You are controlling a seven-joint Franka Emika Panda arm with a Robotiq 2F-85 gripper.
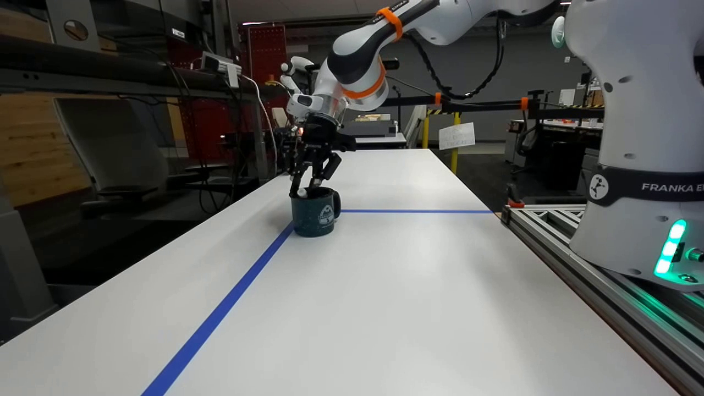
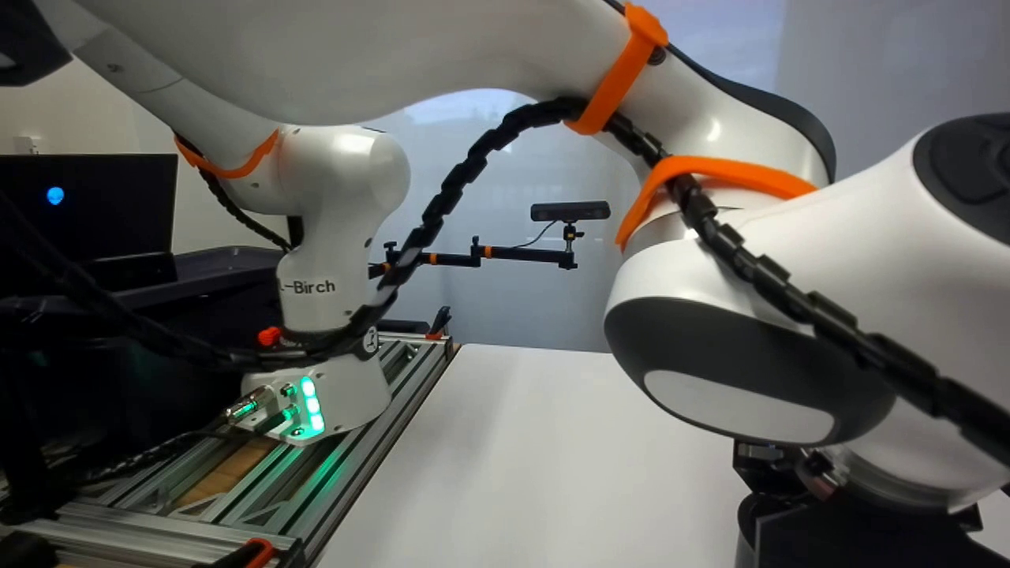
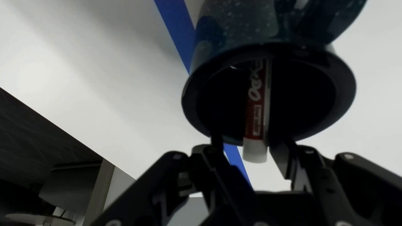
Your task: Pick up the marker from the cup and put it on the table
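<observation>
The marker [image 3: 257, 116] has a red label and a white end; it leans out of the cup's mouth in the wrist view. Its lower part is hidden inside the cup. The dark teal speckled cup [image 3: 251, 28] stands upright on the white table [image 1: 396, 302], beside a blue tape line, its handle toward the robot base in an exterior view [image 1: 313, 217]. My gripper [image 3: 248, 141] is open, its fingers on either side of the marker's white end with gaps showing. In an exterior view the gripper [image 1: 306, 188] points down at the cup's rim. The arm hides the cup in an exterior view.
Blue tape lines [image 1: 231, 297] run along and across the table. A metal rail [image 1: 583, 286] carries the robot base along one edge. A dark chair [image 1: 110, 148] and shelving stand beyond the opposite edge. A camera on a boom [image 2: 570, 211] stands behind the table.
</observation>
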